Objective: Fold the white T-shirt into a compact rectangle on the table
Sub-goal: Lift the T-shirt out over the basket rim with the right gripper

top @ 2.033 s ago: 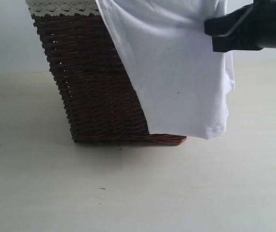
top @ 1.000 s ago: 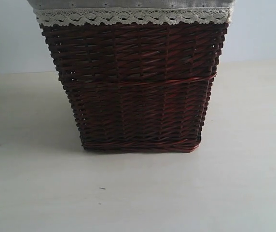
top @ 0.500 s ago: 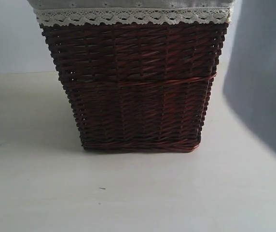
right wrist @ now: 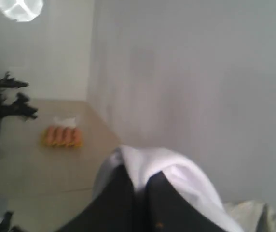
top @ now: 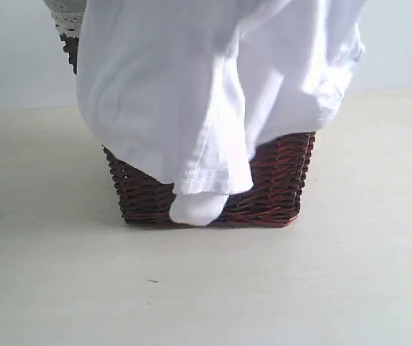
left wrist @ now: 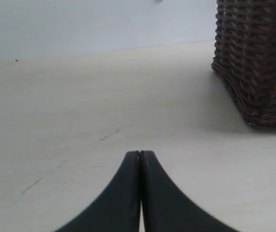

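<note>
A second earlier the basket (top: 278, 180) stood bare. Then the shirt (top: 191, 94) swung in from the right and hung across the basket's front, its lowest tip near the counter (top: 206, 288); whether it touched I could not tell. It seemed clear of the basket, so laying it flat likely came next. The right jaws were pinched shut on a bunch of it, held aloft. The left jaws were closed, empty, low over the counter, apart from the shirt.

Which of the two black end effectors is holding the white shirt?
The right end effector: its shut tips pinch the soft white cotton T-shirt. The left end effector is shut on nothing.
</note>
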Robot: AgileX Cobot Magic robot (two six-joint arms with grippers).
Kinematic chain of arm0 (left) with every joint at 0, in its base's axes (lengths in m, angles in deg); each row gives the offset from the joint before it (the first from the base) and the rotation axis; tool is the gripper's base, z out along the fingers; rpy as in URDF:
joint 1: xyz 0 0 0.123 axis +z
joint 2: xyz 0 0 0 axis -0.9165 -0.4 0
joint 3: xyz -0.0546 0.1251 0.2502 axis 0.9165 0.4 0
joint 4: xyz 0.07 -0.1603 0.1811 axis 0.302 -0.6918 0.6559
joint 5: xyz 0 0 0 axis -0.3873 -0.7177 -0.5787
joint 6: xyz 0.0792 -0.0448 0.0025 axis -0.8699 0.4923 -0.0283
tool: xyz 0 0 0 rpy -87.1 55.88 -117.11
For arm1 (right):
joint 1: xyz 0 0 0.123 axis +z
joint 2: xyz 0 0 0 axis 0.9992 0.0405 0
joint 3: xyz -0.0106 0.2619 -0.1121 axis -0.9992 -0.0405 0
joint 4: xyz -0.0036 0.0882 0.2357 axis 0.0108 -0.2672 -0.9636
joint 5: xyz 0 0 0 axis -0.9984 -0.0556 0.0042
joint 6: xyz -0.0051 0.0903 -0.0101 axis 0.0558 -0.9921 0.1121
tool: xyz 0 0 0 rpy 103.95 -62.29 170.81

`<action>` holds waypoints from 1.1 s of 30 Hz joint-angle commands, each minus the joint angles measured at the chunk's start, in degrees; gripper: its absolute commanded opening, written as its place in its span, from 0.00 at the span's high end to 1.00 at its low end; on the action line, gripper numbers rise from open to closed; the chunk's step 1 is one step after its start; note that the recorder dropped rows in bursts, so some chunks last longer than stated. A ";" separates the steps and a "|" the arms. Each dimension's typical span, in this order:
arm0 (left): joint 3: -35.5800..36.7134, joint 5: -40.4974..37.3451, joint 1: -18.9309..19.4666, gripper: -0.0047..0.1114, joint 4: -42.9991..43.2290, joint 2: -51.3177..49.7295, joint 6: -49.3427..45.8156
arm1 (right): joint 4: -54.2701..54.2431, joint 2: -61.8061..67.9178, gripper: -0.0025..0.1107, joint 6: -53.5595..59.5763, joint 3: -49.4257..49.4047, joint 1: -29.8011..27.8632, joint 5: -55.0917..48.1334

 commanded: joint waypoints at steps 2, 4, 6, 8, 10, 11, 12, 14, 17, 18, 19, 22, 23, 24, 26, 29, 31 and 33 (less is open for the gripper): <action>-0.06 0.85 0.04 0.96 -0.01 0.33 0.02 | -0.93 -0.46 0.98 1.89 -13.38 -0.21 4.67; -0.06 0.85 0.04 0.96 -0.01 0.33 0.02 | -0.93 -0.46 0.98 6.23 -22.53 2.12 4.92; -0.06 0.85 0.04 0.96 -0.01 0.33 0.02 | -0.93 -0.46 0.98 11.41 -29.05 5.78 3.69; -0.06 0.85 0.04 0.96 -0.01 0.33 0.02 | -0.93 -0.46 0.98 12.74 -33.11 8.90 -2.72; -0.06 0.85 0.04 0.96 -0.01 0.33 0.02 | -0.93 0.28 0.98 17.43 -36.66 11.18 -11.83; -0.06 0.85 0.04 0.96 -0.01 0.33 0.02 | -0.93 1.27 0.98 18.52 -37.90 11.69 -16.89; -0.06 0.85 0.04 0.96 -0.01 0.33 0.02 | -0.93 3.02 0.98 18.96 -38.83 11.85 -23.51; -0.06 0.85 0.04 0.96 -0.01 0.33 0.02 | -0.93 6.95 0.98 20.12 -38.92 11.85 -33.03; -0.06 0.85 0.04 0.96 -0.01 0.33 0.02 | -4.63 12.08 0.98 25.22 -38.92 11.85 -42.55; -0.06 0.85 0.04 0.96 -0.01 0.33 0.02 | -8.06 13.83 0.98 28.90 -38.92 11.85 -44.44; -0.06 0.85 0.04 0.96 -0.01 0.33 0.02 | -11.18 15.37 0.98 32.37 -38.52 11.85 -45.50; -0.06 0.85 0.04 0.96 -0.01 0.33 0.02 | -27.86 25.15 0.98 47.24 -32.67 11.85 -46.42; -0.06 0.85 0.04 0.96 -0.01 0.33 0.02 | -30.40 26.94 0.98 49.02 -31.06 11.85 -46.32; -0.06 0.85 0.04 0.96 -0.01 0.33 0.02 | -32.37 29.73 0.98 50.90 -28.18 11.85 -46.21; -0.06 0.85 0.04 0.96 -0.01 0.33 0.02 | -32.48 32.94 0.98 51.01 -23.71 11.85 -47.21; -0.06 0.85 0.04 0.96 -0.01 0.33 0.02 | -34.58 36.02 0.98 50.90 -19.22 11.85 -46.89; -0.06 0.85 0.04 0.96 -0.01 0.33 0.02 | -35.43 37.84 0.98 50.80 -17.10 11.85 -44.64; -0.06 0.85 0.04 0.96 -0.01 0.33 0.02 | -38.06 39.22 0.98 50.80 -15.90 11.85 -42.86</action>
